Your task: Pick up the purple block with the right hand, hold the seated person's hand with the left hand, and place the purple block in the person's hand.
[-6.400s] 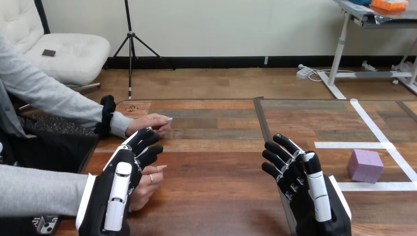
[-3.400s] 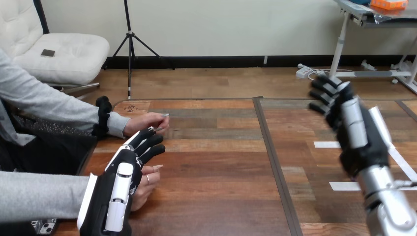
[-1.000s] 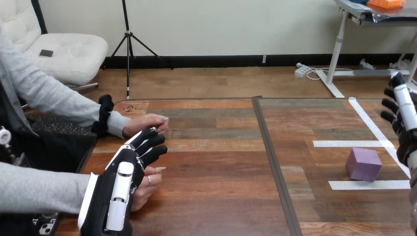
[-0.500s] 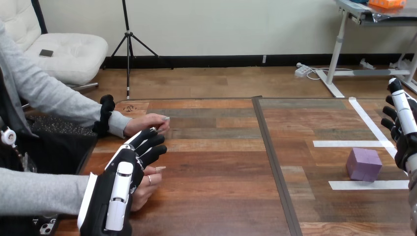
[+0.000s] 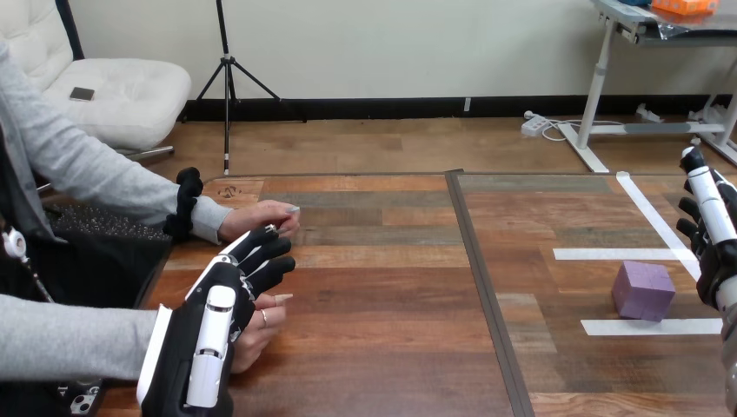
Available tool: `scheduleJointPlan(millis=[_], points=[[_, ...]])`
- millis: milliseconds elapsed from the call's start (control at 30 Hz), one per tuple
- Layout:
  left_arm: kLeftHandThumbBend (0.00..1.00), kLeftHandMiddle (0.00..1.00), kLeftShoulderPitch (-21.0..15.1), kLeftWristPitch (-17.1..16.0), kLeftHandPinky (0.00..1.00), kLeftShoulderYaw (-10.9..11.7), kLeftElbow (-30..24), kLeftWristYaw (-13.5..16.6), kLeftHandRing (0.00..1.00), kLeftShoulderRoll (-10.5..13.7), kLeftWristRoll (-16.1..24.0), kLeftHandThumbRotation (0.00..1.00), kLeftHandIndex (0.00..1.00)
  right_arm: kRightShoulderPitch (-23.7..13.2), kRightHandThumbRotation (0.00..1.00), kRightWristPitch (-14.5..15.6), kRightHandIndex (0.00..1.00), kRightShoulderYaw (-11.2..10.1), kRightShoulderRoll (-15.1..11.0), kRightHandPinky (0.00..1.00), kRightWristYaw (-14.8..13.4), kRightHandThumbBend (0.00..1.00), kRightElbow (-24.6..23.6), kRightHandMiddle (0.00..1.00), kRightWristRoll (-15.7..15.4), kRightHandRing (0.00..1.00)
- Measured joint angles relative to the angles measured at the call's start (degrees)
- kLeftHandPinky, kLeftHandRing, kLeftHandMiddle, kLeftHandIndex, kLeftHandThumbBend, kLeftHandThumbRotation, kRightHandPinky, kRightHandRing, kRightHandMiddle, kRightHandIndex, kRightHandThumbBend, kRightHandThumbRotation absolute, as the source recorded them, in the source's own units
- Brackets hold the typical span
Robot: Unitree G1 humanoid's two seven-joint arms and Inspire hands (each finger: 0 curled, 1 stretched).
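Quite a bit is cut off here. The right hand (image 5: 714,236) is sliced by the view's edge at 3 o'clock, so only part of the palm and some fingers can be seen. Those fingers are held out fairly straight, pointing toward 9 o'clock, and nothing is gripped in them. The purple block (image 5: 643,291) is sat on the wooden table (image 5: 391,295) at roughly 4 o'clock, between two white tape strips (image 5: 621,254). It's just at 8 o'clock of the right hand, with a gap left between them.

Over at 8 o'clock, the left hand (image 5: 217,317) is held thumb-side up above the table with its fingers loose and spread, not curled round anything. The person's near hand (image 5: 258,328) is mostly covered by it, with only the fingertips and the edge of the palm poking out at its 3 o'clock side. Whether the two are actually touching can't be made out. The person's far hand (image 5: 261,217) is rested flat on the table at 12 o'clock of the left hand's fingertips, close by.
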Motion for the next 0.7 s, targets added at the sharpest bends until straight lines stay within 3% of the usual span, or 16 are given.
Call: scheduleJointPlan(millis=[500, 533, 700], points=[[0.32, 0.79, -0.07, -0.01, 0.82, 0.08, 0.00, -0.17, 0.78, 0.00, -0.02, 1.00, 0.79, 1.07, 0.68, 0.06, 0.91, 0.18, 0.02, 0.98, 0.32, 0.60, 0.36, 0.94, -1.02, 0.96], [0.31, 0.79, -0.44, -0.13, 0.81, 0.21, 0.00, -0.76, 0.78, -0.09, -0.20, 1.00, 0.79, 2.39, 0.67, 0.78, 0.91, -0.07, 0.25, 0.99, 0.66, 0.57, 1.42, 0.95, -0.85, 0.97], [0.33, 0.79, -0.56, -0.14, 0.82, 0.23, 0.00, -0.95, 0.78, -0.14, -0.36, 1.00, 0.79, 3.21, 0.67, 0.80, 0.91, 0.58, 0.48, 0.98, 0.38, 0.64, 1.46, 0.95, -1.87, 0.96]])
